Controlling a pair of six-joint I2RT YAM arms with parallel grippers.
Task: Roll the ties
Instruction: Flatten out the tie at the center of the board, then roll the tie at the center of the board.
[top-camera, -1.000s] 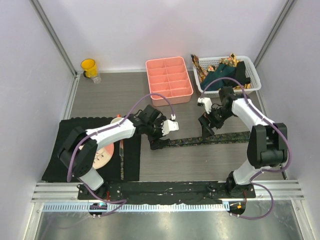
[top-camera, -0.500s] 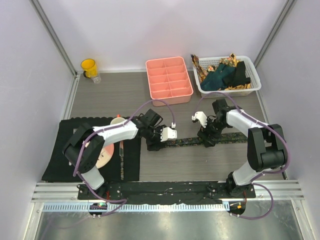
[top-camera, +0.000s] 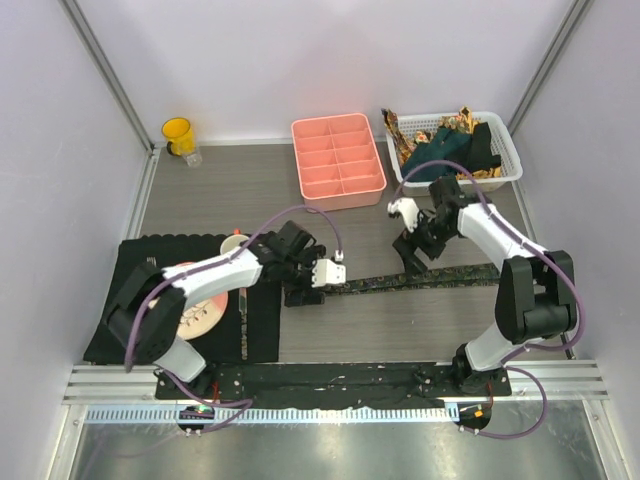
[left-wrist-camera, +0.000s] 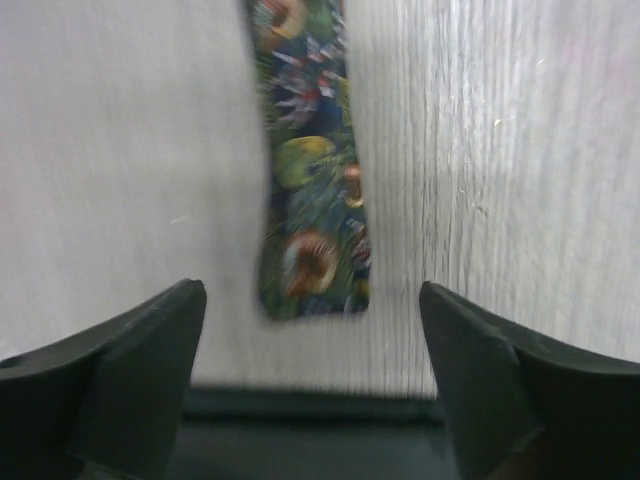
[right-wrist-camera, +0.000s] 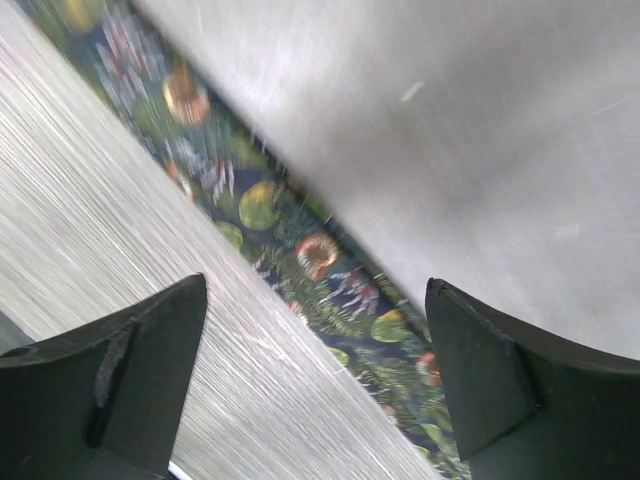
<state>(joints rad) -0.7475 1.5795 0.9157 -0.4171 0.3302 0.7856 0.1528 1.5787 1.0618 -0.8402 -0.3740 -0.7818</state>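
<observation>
A dark tie with a small multicoloured pattern (top-camera: 430, 279) lies flat and unrolled across the table. Its narrow left end shows in the left wrist view (left-wrist-camera: 315, 270). My left gripper (top-camera: 299, 294) is open and empty just short of that end (left-wrist-camera: 310, 297), at the edge of the black placemat (left-wrist-camera: 310, 430). My right gripper (top-camera: 412, 258) is open and empty, hovering over the tie's middle (right-wrist-camera: 315, 290); the tie runs diagonally under it (right-wrist-camera: 330, 260). Teal, black and gold-brown ties (top-camera: 448, 148) lie heaped in a white basket (top-camera: 510, 160).
A pink compartment tray (top-camera: 338, 160) stands at the back middle and a yellow cup (top-camera: 178, 133) at the back left. The black placemat (top-camera: 130, 290) at the left carries a plate (top-camera: 195, 312) and a small cup (top-camera: 233, 243).
My right gripper dipped to the tie and has lifted back up and away from it. My left gripper has drawn back left, to the tie's end by the placemat.
</observation>
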